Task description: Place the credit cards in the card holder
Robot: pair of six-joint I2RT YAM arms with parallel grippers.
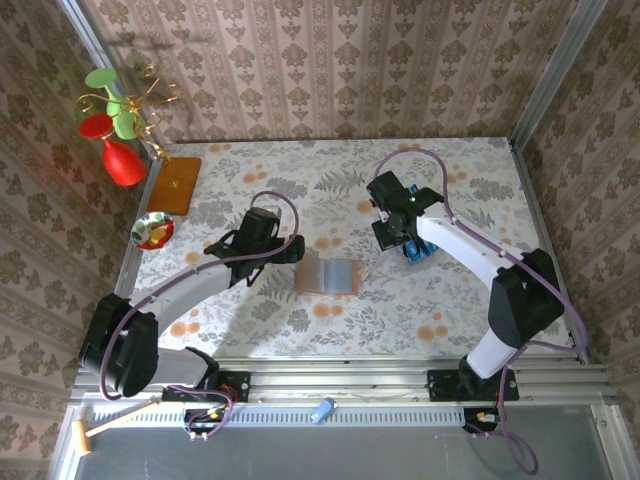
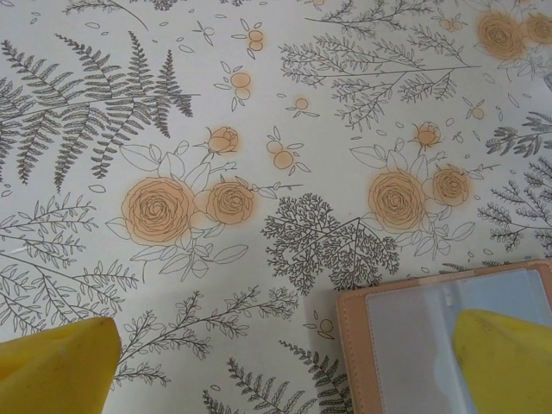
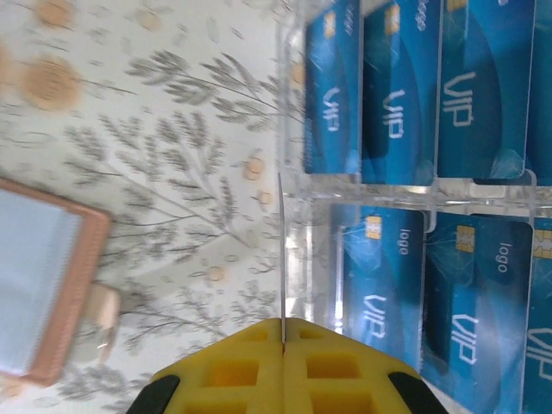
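Observation:
The card holder (image 1: 328, 275) lies open on the flowered tablecloth, brown outside with greyish clear pockets (image 2: 414, 345); it also appears at the left of the right wrist view (image 3: 43, 285). Several blue credit cards (image 3: 466, 86) marked VIP sit in a clear rack. My right gripper (image 3: 283, 332) is shut on one thin card (image 3: 281, 259), seen edge-on, just left of the rack; in the top view it (image 1: 400, 240) hovers by the blue cards (image 1: 415, 252). My left gripper (image 2: 285, 379) is open, its right finger (image 2: 509, 362) over the card holder's left page, with nothing between the fingers.
The clear acrylic rack (image 3: 405, 194) stands right of the card holder. A wooden board (image 1: 175, 185), a red vase (image 1: 122, 160) and a small bowl (image 1: 153, 231) sit at the far left. Metal frame posts and patterned walls enclose the table.

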